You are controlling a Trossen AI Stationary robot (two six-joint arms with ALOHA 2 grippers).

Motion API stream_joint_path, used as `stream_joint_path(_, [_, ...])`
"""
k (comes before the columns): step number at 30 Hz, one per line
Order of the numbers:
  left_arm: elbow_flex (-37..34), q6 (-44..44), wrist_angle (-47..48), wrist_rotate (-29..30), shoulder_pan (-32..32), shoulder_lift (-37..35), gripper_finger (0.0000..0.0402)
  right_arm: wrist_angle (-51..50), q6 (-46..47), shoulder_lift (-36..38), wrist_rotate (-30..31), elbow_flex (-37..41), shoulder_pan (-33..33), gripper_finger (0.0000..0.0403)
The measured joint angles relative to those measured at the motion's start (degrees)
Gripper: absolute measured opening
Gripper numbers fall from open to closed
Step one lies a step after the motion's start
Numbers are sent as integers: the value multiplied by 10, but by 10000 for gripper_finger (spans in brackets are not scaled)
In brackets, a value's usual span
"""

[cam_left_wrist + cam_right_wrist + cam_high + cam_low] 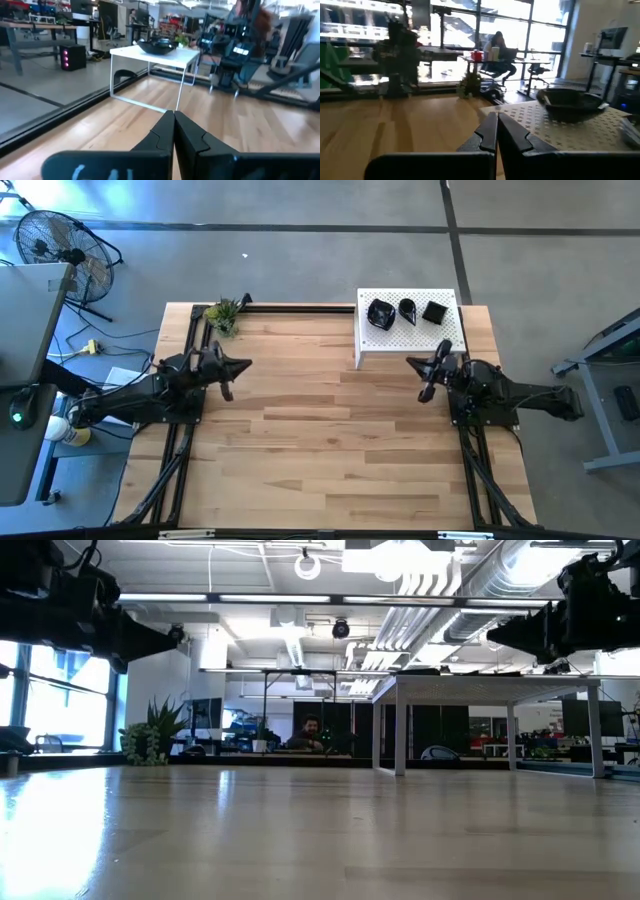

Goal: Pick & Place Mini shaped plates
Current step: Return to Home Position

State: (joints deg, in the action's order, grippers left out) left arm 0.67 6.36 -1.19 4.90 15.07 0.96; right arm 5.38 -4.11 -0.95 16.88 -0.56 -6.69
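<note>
The left arm (130, 398) sat folded at the high view's left-centre, the left gripper (238, 365) pointing right, its fingers (161, 134) pressed together. At right-centre, the right arm (520, 398) mirrored it, the right gripper (415, 363) likewise closed.

- Glossy black mini shaped plates (380, 315): solid black, shiny highlights.
- White perforated metal platform (440, 340): white, even grid of small dark holes.
- Pale wooden plank counter (330, 440): light tan, streaked grain.
- Small green leafy plant (224, 316): green.

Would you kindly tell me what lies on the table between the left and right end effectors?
Nothing: the high view shows only bare light wooden tabletop between the dark two-finger left end effector and the dark right end effector, both shut.
</note>
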Motion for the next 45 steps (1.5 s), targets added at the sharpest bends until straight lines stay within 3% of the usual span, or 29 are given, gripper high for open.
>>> stream_joint_path(5, [0, 10, 0, -1, -1, 0, 1, -7, -44, -6, 98, 0, -1, 0])
stream_joint_path(8, [0, 14, 1, -14, -1, 0, 1, -6, -56, -8, 124, 0, -1, 0])
stream_joint_path(45, [0, 15, 1, -17, -1, 0, 1, -8, -38, -9, 114, 0, -1, 0])
